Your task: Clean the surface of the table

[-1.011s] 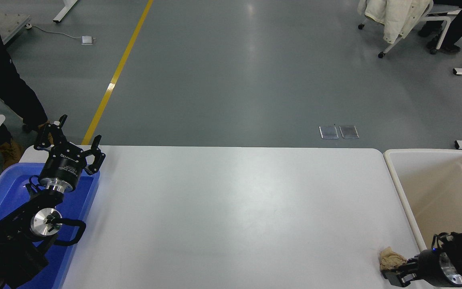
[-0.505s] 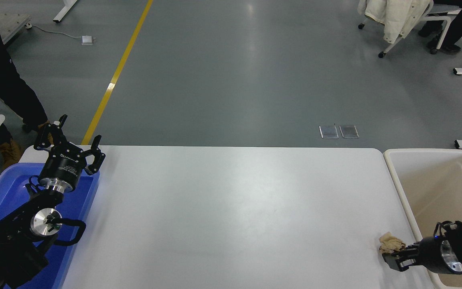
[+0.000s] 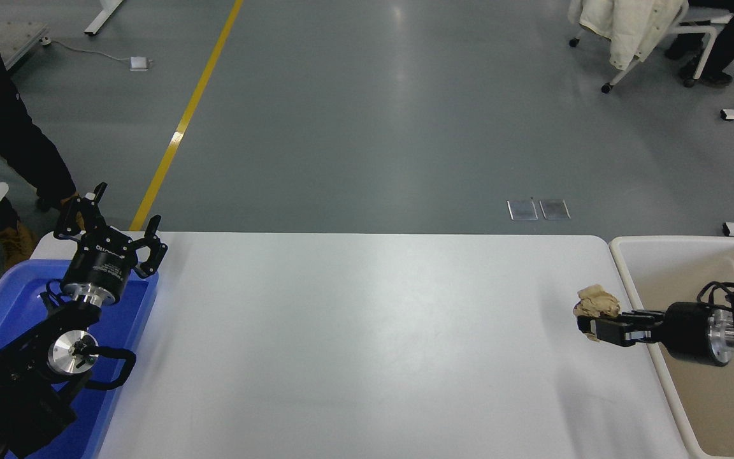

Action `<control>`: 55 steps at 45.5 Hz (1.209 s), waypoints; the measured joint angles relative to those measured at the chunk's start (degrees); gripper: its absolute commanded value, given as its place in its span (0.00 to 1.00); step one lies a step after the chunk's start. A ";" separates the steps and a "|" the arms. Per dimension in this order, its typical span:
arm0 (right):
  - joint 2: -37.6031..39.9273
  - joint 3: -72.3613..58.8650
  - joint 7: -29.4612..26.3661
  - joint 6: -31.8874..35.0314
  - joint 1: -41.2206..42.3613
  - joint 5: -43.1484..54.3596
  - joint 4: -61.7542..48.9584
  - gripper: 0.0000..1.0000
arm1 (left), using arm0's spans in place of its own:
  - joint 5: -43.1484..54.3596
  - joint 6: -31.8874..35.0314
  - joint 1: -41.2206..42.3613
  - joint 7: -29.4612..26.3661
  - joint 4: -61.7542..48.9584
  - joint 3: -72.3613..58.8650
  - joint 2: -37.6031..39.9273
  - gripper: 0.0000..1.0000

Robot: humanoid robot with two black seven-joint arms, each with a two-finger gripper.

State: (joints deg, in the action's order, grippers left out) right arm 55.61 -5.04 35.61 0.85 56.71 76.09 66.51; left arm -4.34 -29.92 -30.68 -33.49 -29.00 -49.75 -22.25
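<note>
right tool clamps crumpled wad near tabletop's right edge

right tool (image 3: 587,326), black and blocky with a silver collar behind it, reaches in from the right edge and points left, its fingers closed on a crumpled tan wad (image 3: 597,302). the wad is wrinkled and lumpy, like balled paper or cloth; which of the two is hard to make out. it hangs clear above the surface.

the tabletop (image 3: 367,338) is a wide, smooth white rectangle with rounded far corners and a soft sheen. it stretches out to the left of the right tool, whose fingertips sit over its right margin, while the arm behind them lies over the cream bin (image 3: 644,241), a rimmed, smooth-walled tub just beside the tabletop's right edge. the bin's right side and near part are cut off by the frame.

the left tool (image 3: 112,226) is parked at the lower left, its curved black fingers spread apart, above the far end of a glossy blue plastic tray (image 3: 4,299). the left arm covers much of the tray, and the tray's near end runs out of view.

a person's dark legs (image 3: 4,127) stand at the upper left, only partly in view.
</note>
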 measured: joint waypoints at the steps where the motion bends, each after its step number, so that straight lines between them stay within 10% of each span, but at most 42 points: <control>1: 0.33 0.47 0.29 0.04 0.42 -0.37 0.24 0.00 | 0.00 0.00 0.00 0.00 0.00 0.00 0.00 1.00; 22: 2.99 17.60 2.55 0.88 3.71 -9.75 -1.88 0.00 | 0.02 0.00 0.00 0.00 -0.01 0.00 0.01 1.00; 55: -14.85 8.30 -16.30 1.01 -1.41 -38.99 -54.80 0.00 | 0.00 -0.04 0.00 0.00 0.00 0.00 0.02 1.00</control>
State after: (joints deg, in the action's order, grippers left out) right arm 40.76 3.26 19.31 1.87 55.30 37.10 11.71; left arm -4.34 -29.96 -30.67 -33.49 -29.00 -49.75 -22.24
